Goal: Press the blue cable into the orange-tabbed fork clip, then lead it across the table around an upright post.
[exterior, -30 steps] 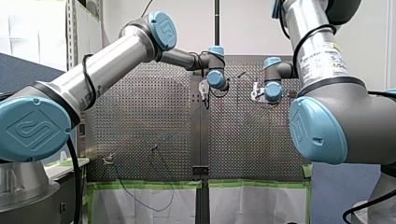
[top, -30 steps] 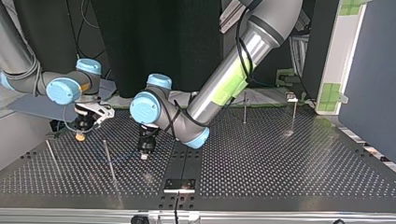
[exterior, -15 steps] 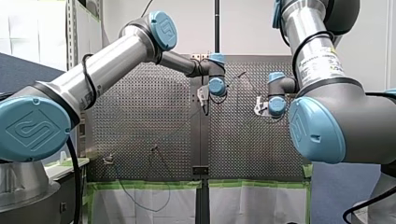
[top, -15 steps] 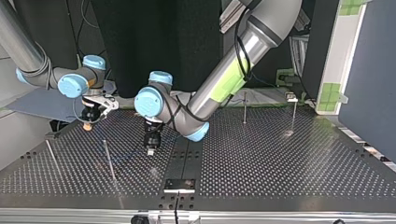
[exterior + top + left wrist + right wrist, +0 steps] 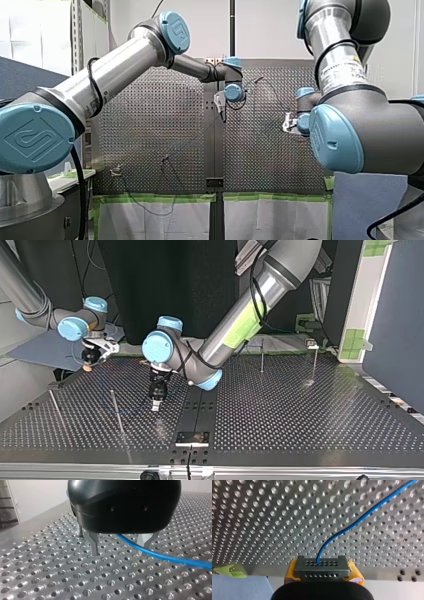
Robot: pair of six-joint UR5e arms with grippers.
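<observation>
You can see my left gripper (image 5: 119,553), black-housed with two bare metal fingers (image 5: 93,543), standing tip-down just over the perforated metal table (image 5: 50,580) with those fingers spread well apart. The thin blue cable (image 5: 172,558) runs loose through the gap, closer to one finger than the other and not pinched, then trails away over the holes beside the gripper. In the top view this gripper hangs near the table's middle, at the end of my left arm, which comes in from the view's right. A thin upright metal post (image 5: 116,412) stands near it toward the view's left, and a second one (image 5: 56,409) stands further left. Two more stand well apart from it at the view's right, one (image 5: 262,356) nearer the middle than the other (image 5: 314,362). My right gripper (image 5: 322,566) has its yellow pads (image 5: 290,571) pressed against both sides of a dark grey block with rows of small holes (image 5: 322,573), so it is pinching that block. The blue cable comes out of the block's upper face and curves away ahead of the gripper across the table. In the top view you will find my right gripper low over the table's edge at the view's left, well apart from my left one. In the front view my right arm's own blue-capped joint partly hides it.
</observation>
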